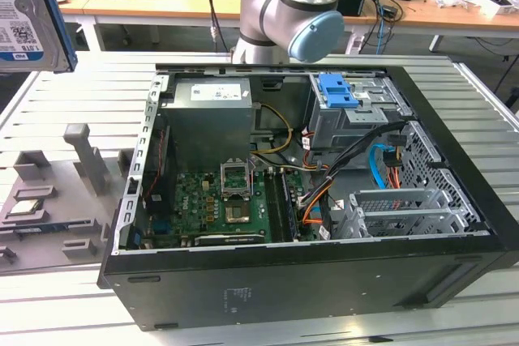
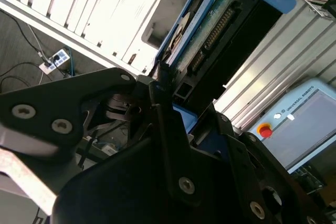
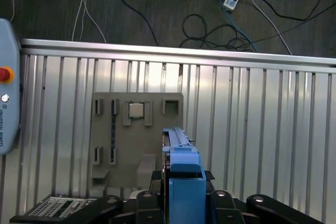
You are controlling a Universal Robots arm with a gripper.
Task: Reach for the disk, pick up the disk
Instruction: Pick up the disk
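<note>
Silver slatted table (image 3: 252,108) below disk (image 3: 177,141) in tool (image 3: 181,199), dark cabled floor (image 3: 157,9) beyond.

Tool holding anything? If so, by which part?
Yes. The tool is shut on the disk, pinching one end from both sides at the blue rail; the rest sticks out free.
</note>
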